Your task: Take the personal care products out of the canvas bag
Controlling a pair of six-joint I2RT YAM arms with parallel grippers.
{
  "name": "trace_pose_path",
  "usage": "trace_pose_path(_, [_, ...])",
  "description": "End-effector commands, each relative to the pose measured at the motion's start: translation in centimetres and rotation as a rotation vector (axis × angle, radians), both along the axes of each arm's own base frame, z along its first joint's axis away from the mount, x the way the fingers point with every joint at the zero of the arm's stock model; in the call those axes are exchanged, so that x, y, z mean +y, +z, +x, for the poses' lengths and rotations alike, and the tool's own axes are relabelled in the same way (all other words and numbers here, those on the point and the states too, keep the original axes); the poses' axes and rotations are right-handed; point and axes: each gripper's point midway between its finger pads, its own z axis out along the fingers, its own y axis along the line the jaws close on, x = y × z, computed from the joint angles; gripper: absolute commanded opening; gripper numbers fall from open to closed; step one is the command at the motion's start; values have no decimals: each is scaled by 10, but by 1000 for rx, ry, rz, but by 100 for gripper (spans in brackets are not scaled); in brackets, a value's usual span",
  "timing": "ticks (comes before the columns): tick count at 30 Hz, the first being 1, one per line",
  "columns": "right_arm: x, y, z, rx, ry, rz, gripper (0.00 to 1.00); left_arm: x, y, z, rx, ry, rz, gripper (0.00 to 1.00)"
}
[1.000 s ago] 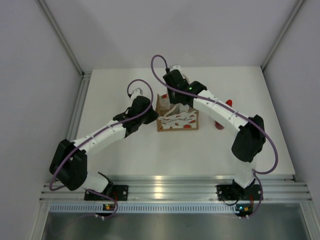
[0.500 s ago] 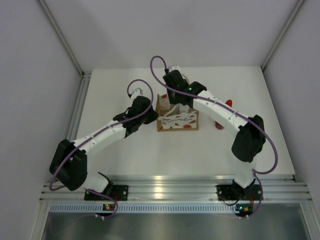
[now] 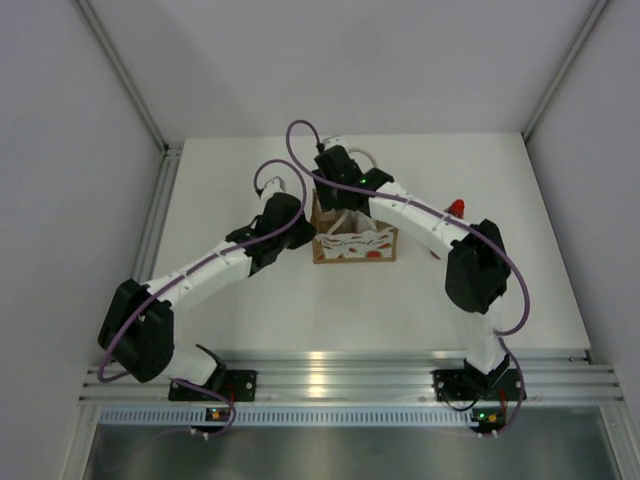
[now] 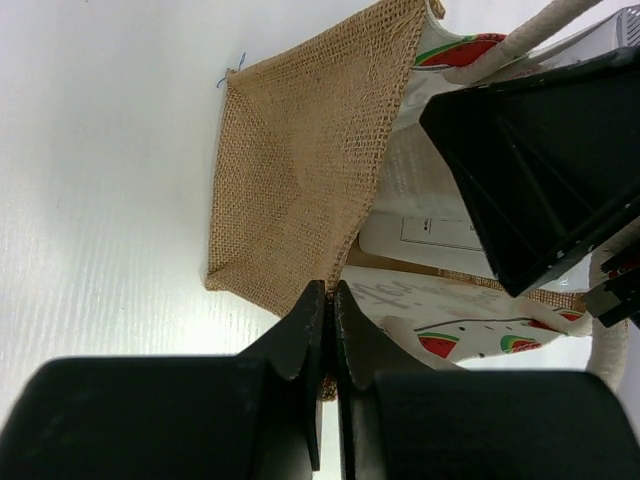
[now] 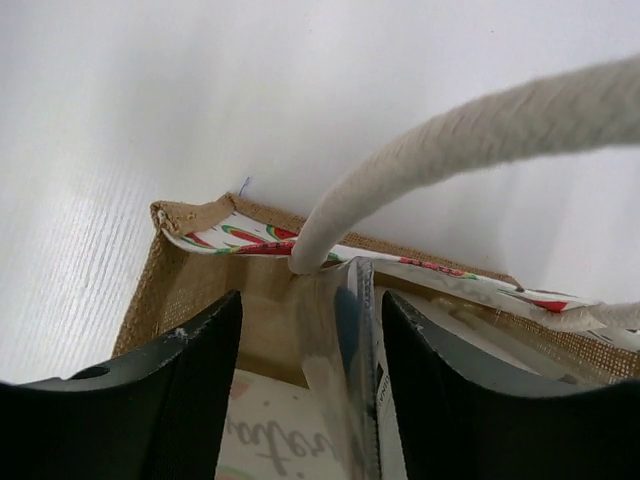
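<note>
The small tan canvas bag (image 3: 355,243), its white front panel printed with red watermelons, stood near the middle of the white surface (image 3: 300,310). Grey script lettering crossed the panel, too cut off to read in either wrist view. Both wrist views looked down into the opening, where a flat whitish squeeze tube (image 5: 356,330) stood on edge under a cream rope handle (image 5: 450,150), its small print illegible. The right gripper (image 5: 308,310) was spread wide, one finger on each side of that tube. The left wrist view showed the left gripper (image 4: 327,295) clenched on the bag's burlap rim. Only the top view showed a slim red bottle (image 3: 456,207), outside the bag and partly hidden by the right arm.
</note>
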Motion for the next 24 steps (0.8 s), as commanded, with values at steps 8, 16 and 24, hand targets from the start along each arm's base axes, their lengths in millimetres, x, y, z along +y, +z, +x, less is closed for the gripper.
trace_pose_path(8, [2,47,1,-86,8,64,70,12,-16,-10,46,11,55,0])
trace_pose_path(16, [3,65,12,-96,22,68,69,14,-18,-13,48,7,62,0])
trace_pose_path(24, [5,72,4,-63,65,81,72,15,-19,-12,47,4,69,0])
